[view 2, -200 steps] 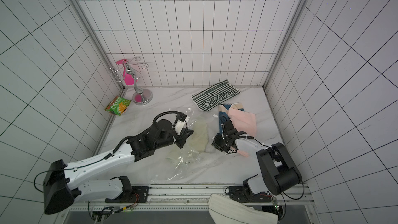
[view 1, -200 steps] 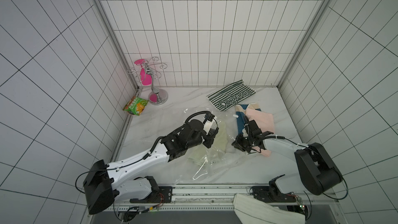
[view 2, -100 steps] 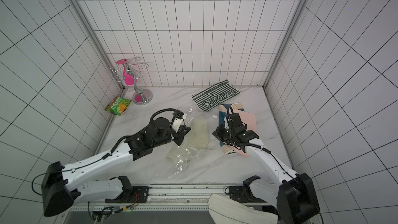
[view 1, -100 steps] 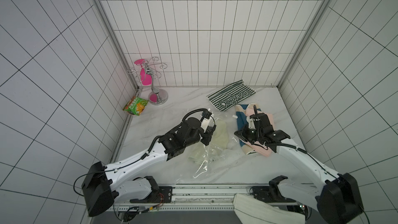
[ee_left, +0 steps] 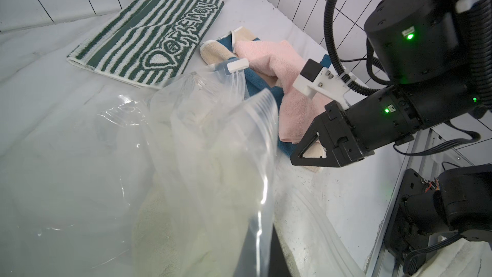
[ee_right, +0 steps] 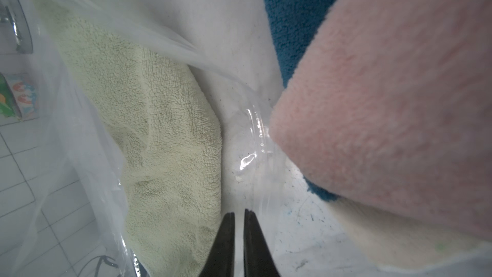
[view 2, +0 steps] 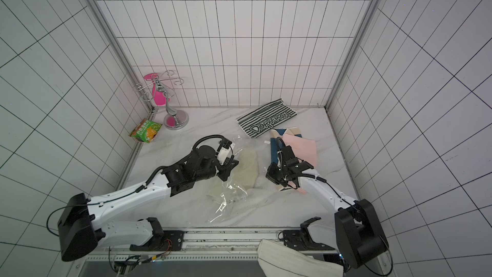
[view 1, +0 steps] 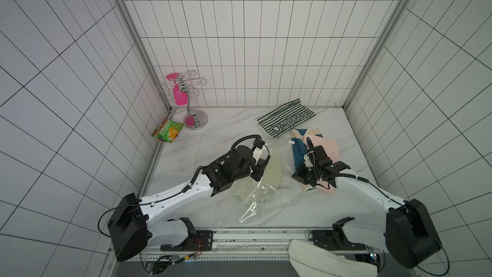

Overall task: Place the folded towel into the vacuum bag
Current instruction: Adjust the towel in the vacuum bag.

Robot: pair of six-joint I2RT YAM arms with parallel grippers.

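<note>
The vacuum bag [view 1: 254, 198] is seen crumpled at the middle of the table [view 1: 207, 209], its mouth turned to the right. The upper lip, with the zip strip [ee_left: 263, 107], is held up off the marble by the left gripper [view 1: 263, 167]. That claw is clenched, on the film as far as can be judged, since its tips are hidden under the plastic. Inside the bag the folded towel [view 1: 271, 174], pale green, is laid with its long axis running from near-left to far-right, and it is seen through the film in the right wrist view. The right gripper [ee_right: 239, 235] is poised low at the bag's mouth, with its jaws parted by only a slit and nothing caught between them. The towel is thus found to the left of that claw, just beside it but not touched. The left claw is set right over the towel's far end, so the left arm is judged the nearer. The placing is judged all but done. What is called for next is a last nudge leftward, deeper in, or a clean retreat to the right without the lower lip being dragged. The pink towel [view 1: 323, 147] and blue towel [view 1: 296, 153] are heaped just right of the mouth.
</note>
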